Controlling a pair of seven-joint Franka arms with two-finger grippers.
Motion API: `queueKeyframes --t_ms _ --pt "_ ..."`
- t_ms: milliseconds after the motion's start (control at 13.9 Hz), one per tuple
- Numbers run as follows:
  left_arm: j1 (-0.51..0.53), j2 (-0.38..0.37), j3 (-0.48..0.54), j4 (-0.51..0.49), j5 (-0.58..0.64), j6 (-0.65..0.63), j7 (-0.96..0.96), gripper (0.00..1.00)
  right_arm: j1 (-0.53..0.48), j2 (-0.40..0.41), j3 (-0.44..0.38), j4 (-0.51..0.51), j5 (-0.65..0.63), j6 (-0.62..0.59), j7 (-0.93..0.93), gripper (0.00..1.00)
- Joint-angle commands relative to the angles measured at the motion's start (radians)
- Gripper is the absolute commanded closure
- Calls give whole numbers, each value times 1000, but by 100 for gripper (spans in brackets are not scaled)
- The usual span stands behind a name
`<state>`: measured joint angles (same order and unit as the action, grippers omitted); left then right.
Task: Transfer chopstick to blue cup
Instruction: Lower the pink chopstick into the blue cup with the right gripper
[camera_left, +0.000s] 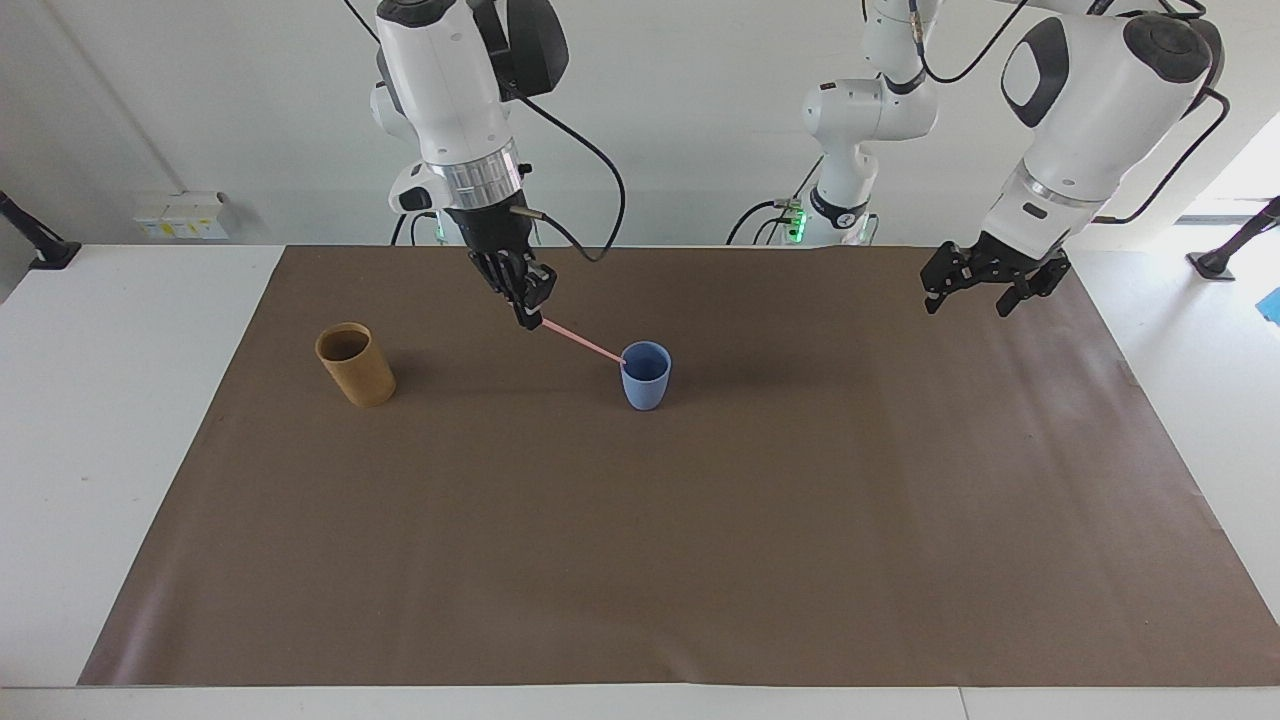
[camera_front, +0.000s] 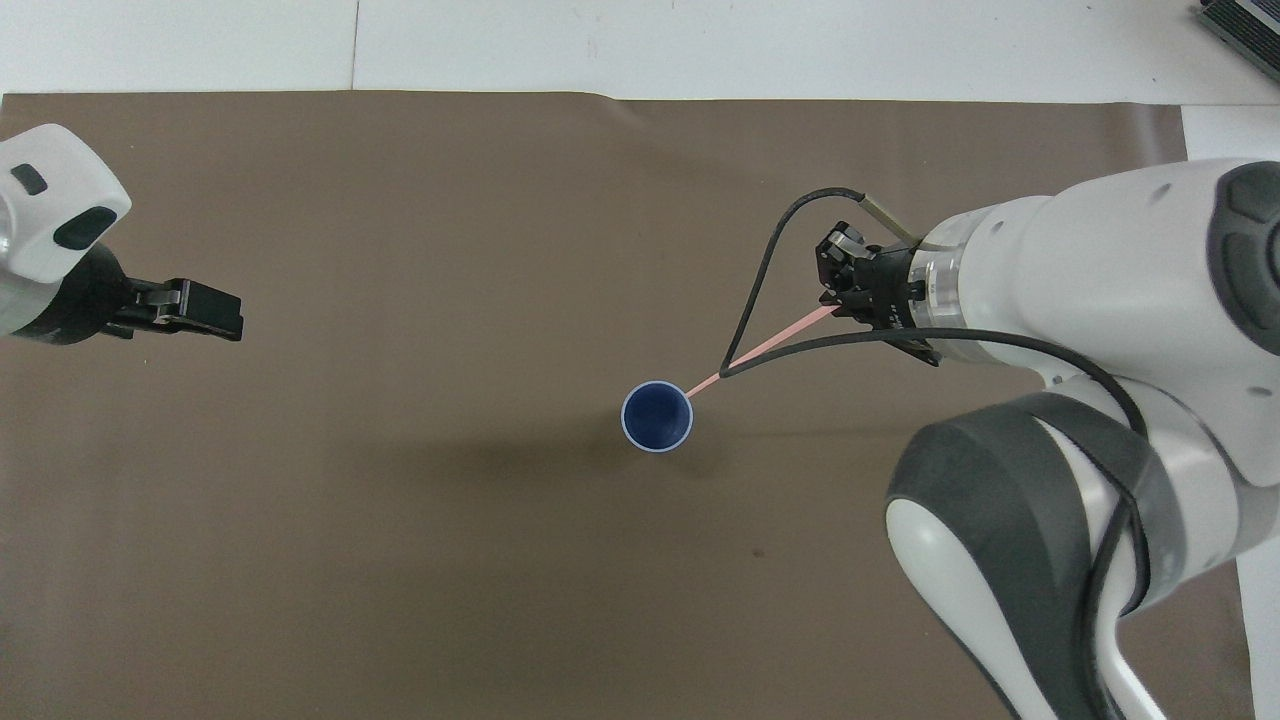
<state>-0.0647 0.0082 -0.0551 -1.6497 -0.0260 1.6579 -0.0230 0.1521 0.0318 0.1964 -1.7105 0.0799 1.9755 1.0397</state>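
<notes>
The right gripper (camera_left: 528, 305) is pinching the chopstick (camera_left: 582, 344) — slanting down, its free tip reaching the blue cup (camera_left: 645, 376) rim. The left gripper (camera_left: 985, 292) is moving away, open, well apart.

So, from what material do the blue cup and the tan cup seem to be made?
The blue cup: probably matte plastic or silicone, since its colour is even and it shows no shine. The tan cup: it looks like wood, bamboo or cardboard, with a dull mustard-brown wall and a darker inside. The pictures cannot settle which.
</notes>
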Motion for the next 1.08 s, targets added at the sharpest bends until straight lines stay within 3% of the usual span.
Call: queueKeyframes --t_ms 0,287,575,862,1006 --pt "9 0 -9 28 25 -26 3 0 35 -4 -2 -40 -22 22 23 100" --pt "55 -28 -6 28 17 -29 11 0 60 -3 -2 -104 -37 38 -12 100" --pt "60 -36 0 39 -11 -35 6 0 63 5 -2 -173 -97 187 -66 100" --pt "60 -17 -2 174 -3 -217 11 0 107 33 -2 -173 -97 212 -61 100" --pt "57 -30 -2 169 -9 -234 21 0 109 31 -2 -173 -95 201 -58 97"
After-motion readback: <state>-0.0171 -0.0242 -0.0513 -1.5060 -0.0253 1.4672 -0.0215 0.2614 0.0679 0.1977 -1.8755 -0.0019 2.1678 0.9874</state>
